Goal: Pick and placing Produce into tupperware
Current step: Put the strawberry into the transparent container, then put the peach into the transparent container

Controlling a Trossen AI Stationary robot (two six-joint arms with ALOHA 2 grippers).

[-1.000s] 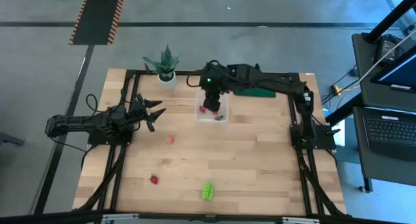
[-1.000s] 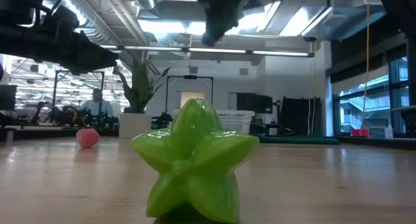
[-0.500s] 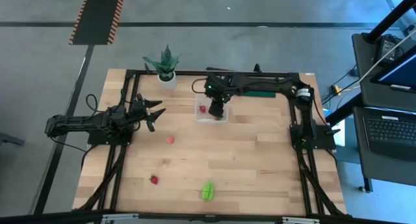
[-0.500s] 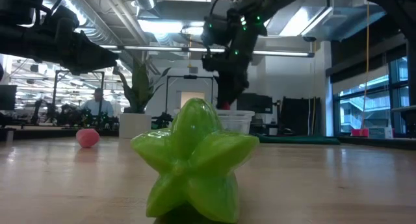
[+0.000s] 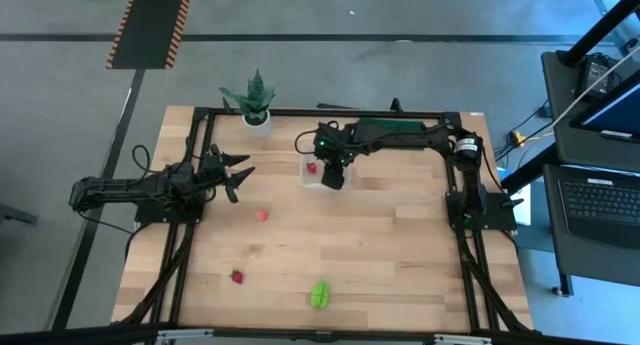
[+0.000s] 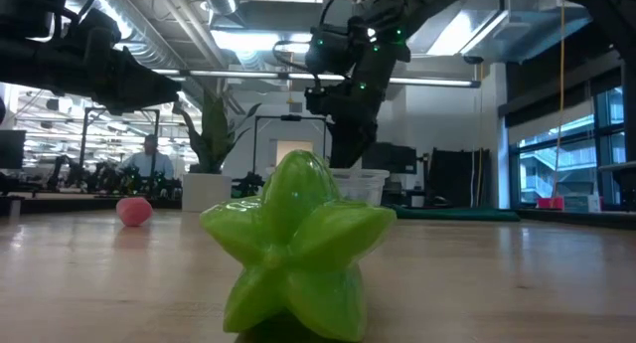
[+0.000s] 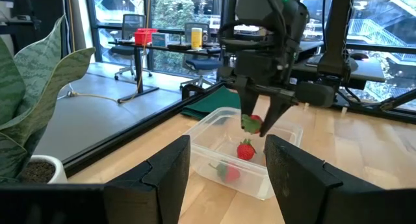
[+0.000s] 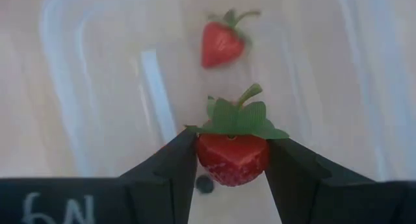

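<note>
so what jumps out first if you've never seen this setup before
The right gripper hangs over the small clear plastic box near the table's far edge, its jaws shut on a red strawberry with a green leafy cap, while two more red strawberries lie inside. In the low view, a bright lime-green star-shaped fruit fills the foreground. The left gripper waits, jaws open, at the table's left side.
</note>
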